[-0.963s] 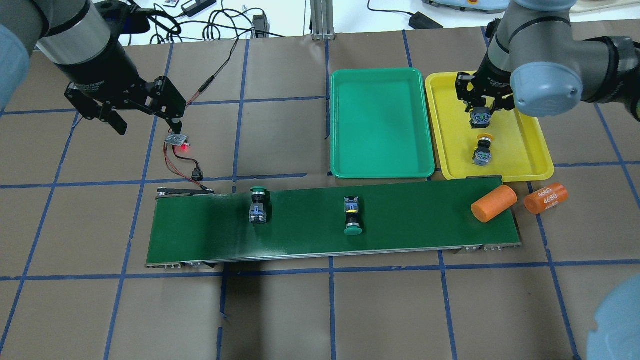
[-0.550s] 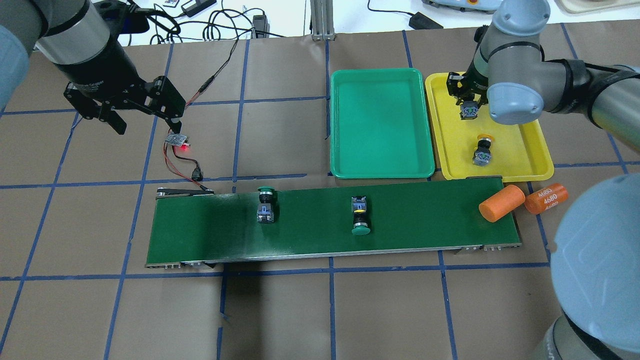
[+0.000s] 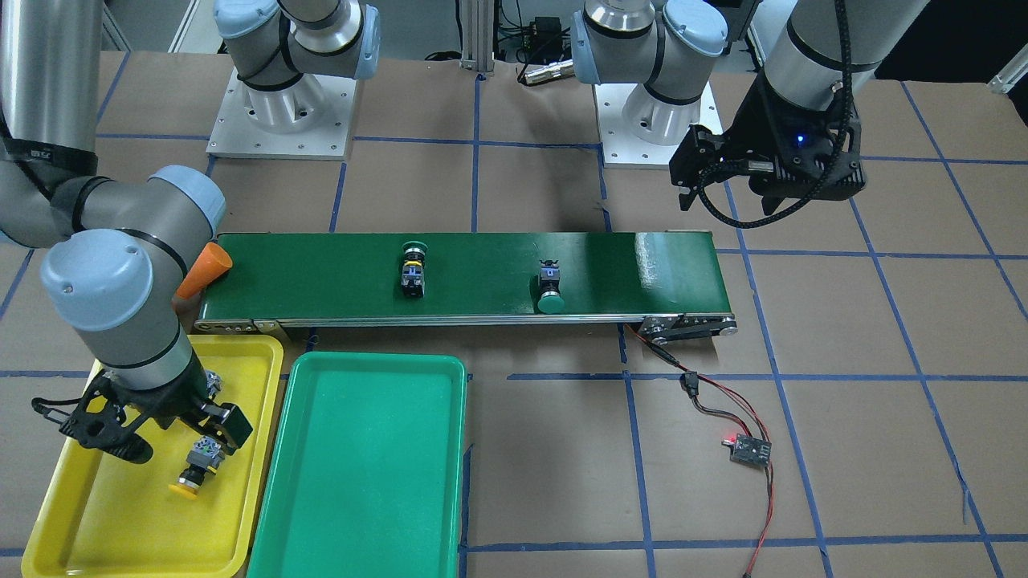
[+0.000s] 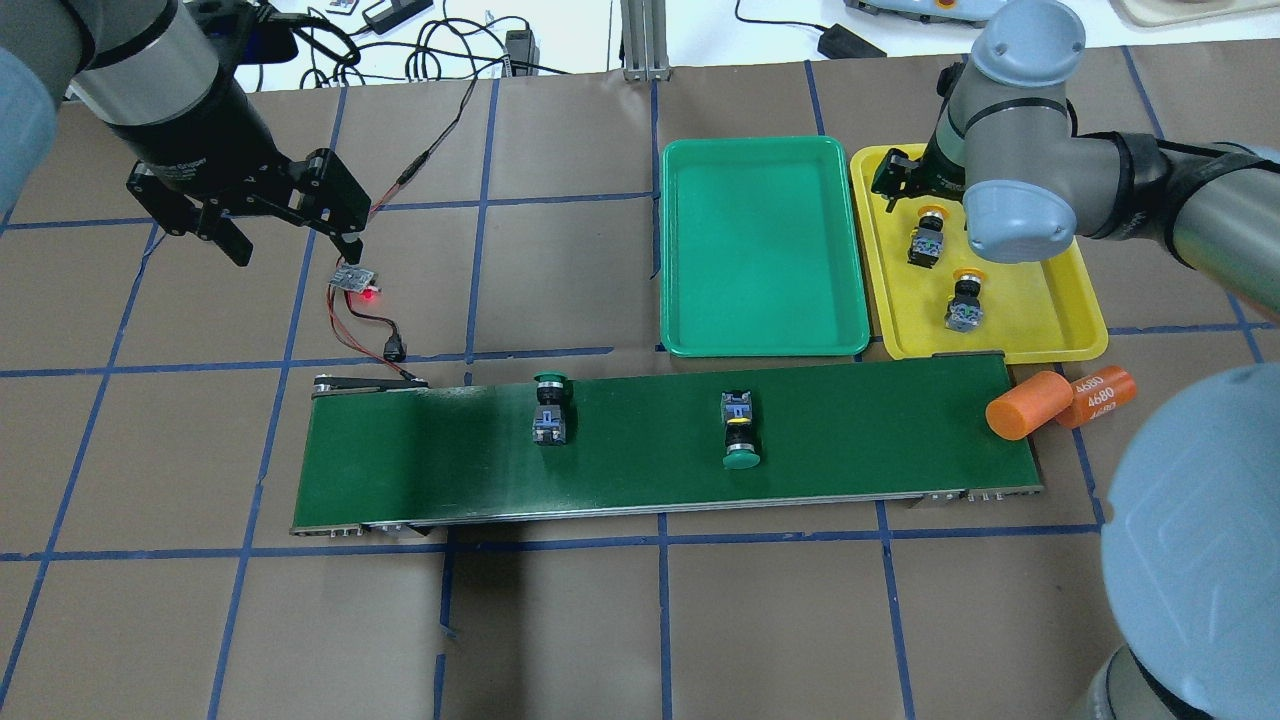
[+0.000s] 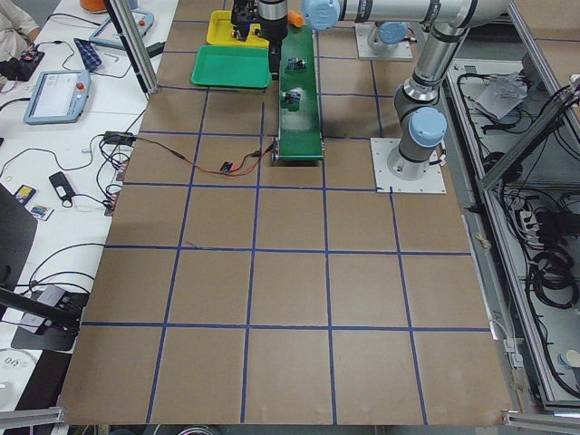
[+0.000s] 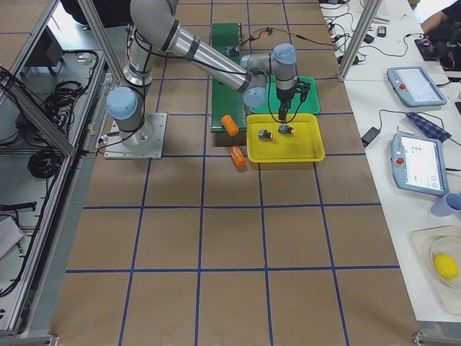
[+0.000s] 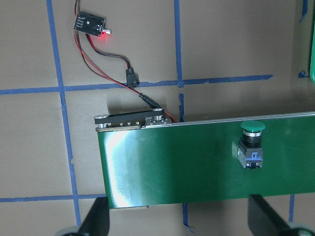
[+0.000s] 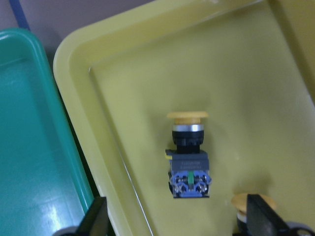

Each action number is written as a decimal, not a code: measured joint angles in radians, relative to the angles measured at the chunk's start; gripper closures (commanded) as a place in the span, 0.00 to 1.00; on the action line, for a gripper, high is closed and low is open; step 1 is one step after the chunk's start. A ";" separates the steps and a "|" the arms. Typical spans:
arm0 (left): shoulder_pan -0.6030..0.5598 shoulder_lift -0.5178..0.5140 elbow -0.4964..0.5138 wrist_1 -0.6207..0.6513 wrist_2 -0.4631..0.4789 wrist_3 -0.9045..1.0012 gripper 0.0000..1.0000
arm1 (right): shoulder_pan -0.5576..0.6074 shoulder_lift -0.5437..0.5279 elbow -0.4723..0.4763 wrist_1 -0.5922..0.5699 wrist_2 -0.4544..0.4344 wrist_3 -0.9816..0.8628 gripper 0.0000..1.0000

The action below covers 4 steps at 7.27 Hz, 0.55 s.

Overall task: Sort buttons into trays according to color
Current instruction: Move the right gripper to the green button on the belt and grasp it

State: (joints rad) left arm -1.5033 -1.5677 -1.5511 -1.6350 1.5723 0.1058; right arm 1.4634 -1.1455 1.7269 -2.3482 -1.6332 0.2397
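Trouble comes if the conveyor belt [image 4: 640, 470] carries its 2 green buttons [image 4: 739, 438] off the end while the right gripper [image 3: 173, 440] hangs spread over the yellow tray [image 4: 1030, 310].

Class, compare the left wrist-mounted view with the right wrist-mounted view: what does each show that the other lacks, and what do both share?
Only the left wrist view: the conveyor belt, its end carrying a green button, plus a sensor board with a red light. Only the right wrist view: the yellow tray holding a yellow button on its side, and a second yellow button, just its cap, at the bottom edge. Both: the brown table, and the open left hand or right hand as dark fingers at the lower corners.
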 measured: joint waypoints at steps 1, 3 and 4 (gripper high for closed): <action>0.000 0.000 0.000 0.001 0.000 0.000 0.00 | 0.011 -0.065 0.048 0.039 0.000 0.002 0.00; 0.000 0.000 0.000 0.003 0.000 0.000 0.00 | 0.056 -0.235 0.104 0.226 0.007 0.011 0.00; 0.001 0.001 0.001 0.004 0.000 0.000 0.00 | 0.096 -0.296 0.111 0.330 0.027 0.043 0.00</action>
State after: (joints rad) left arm -1.5023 -1.5668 -1.5503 -1.6312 1.5723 0.1058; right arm 1.5598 -1.4416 1.8377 -2.0180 -1.6063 0.2827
